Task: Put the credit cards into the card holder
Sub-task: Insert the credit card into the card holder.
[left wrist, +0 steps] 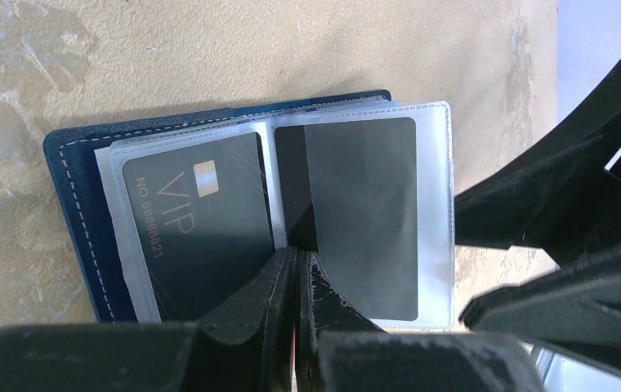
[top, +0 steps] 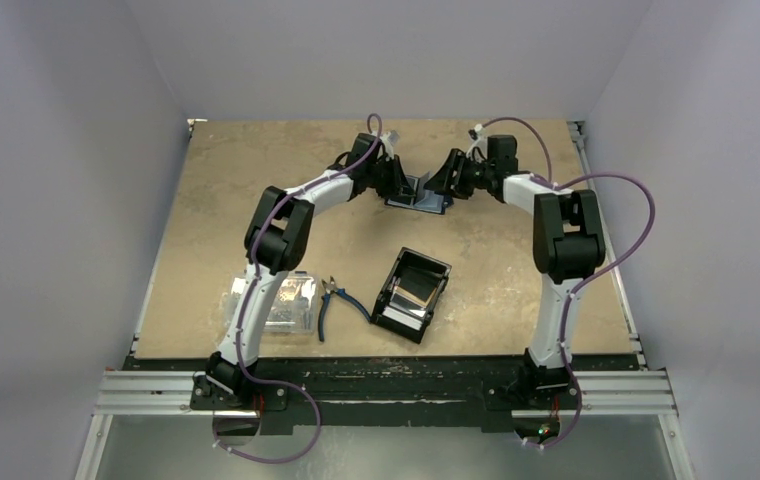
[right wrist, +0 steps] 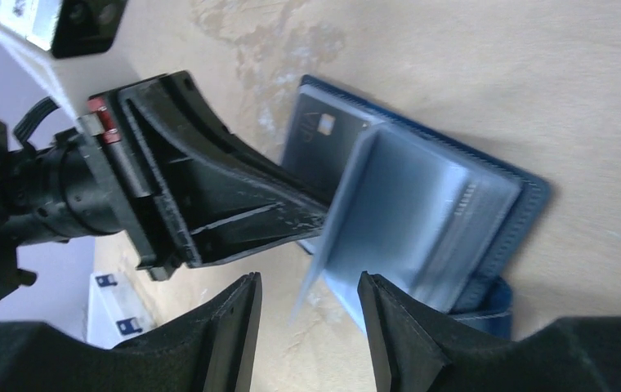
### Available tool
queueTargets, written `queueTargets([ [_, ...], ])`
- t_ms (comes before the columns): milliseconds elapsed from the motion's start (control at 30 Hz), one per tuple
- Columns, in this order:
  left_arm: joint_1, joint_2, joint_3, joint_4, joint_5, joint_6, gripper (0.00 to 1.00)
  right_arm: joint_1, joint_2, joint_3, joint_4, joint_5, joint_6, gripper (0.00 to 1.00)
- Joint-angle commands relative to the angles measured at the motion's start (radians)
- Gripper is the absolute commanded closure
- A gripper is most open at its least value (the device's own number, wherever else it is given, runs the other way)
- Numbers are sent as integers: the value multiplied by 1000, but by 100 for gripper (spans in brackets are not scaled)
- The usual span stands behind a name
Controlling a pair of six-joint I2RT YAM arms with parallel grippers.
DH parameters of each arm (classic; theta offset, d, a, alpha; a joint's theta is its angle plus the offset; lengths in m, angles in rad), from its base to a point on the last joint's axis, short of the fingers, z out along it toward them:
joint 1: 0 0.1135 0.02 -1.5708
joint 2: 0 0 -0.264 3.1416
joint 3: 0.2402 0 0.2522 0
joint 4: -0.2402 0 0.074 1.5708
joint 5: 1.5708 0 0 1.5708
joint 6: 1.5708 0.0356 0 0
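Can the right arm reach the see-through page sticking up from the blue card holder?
Probably yes: the right gripper has its jaws open just before the raised page, nothing between; the left gripper only touches its face.

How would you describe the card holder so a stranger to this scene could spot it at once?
Look to the far middle of the tan table, where the left gripper and right gripper meet. The card holder lies open there, navy blue with clear plastic sleeves showing dark cards, unlike the nearer black tray and clear box.
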Motion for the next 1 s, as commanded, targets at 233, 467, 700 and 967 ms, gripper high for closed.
queueTargets([
  [233, 6, -13, 2, 4, 22, -11, 98, 40, 53, 58, 170, -112, 77, 43],
  [467, 44, -108, -39, 15, 82, -68, 79, 76, 102, 120, 157, -129, 88, 43],
  [700, 101, -285, -216, -38, 93, -23, 73, 104, 115, 144, 126, -94, 76, 42],
  [967, 174, -444, -372, -154, 18, 92, 71, 124, 161, 217, 24, -47, 35, 42],
])
